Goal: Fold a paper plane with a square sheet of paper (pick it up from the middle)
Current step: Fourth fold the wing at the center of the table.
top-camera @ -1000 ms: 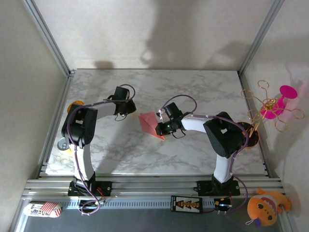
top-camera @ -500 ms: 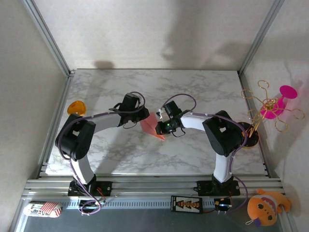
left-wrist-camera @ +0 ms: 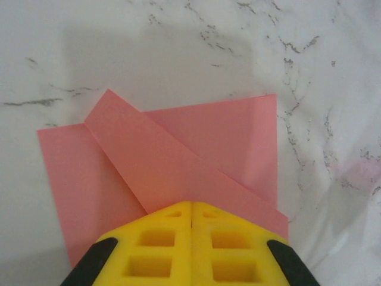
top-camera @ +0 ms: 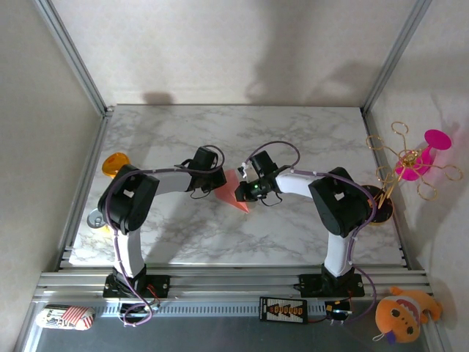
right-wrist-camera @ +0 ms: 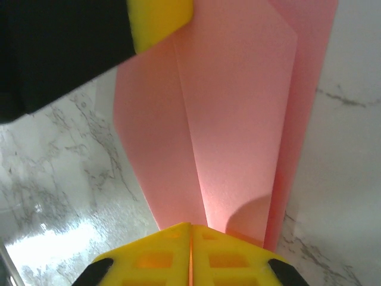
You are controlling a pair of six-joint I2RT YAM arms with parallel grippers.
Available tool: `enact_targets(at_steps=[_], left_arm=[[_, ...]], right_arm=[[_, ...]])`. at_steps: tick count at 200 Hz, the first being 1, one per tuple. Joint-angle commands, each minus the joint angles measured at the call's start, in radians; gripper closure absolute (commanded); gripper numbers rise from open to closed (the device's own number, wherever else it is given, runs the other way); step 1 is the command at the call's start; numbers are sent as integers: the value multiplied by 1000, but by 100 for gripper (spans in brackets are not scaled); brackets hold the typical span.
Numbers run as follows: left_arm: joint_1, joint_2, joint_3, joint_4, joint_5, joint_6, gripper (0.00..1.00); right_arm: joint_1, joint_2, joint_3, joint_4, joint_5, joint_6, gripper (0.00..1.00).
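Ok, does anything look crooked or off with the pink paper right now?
Yes. On the square sheet of paper, the folded flap runs diagonally and its corner sticks out past the sheet's top edge in the left wrist view, so the fold looks askew.

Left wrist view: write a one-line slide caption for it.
Shut left tool meets the partly folded pink paper sheet over the marble table.

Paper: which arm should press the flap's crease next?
Left, likely: left gripper, shut, sits right on the flap, while right gripper pinches the paper at its other end, anchoring it.
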Motion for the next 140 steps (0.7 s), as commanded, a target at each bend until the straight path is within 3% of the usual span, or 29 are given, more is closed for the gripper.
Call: enact_targets(at_steps=[1,64,140], left_arm=[[-12,28,14,-84,-67,3,96],[-26,48,37,-144,-129,-15,97],[-32,71,36,-192,-197,-59,98]], right_arm=[[-4,23,65,-2,-3,31,90],[5,69,80,-59,38,37,90],[17,10,-47,-82,1,30,90]])
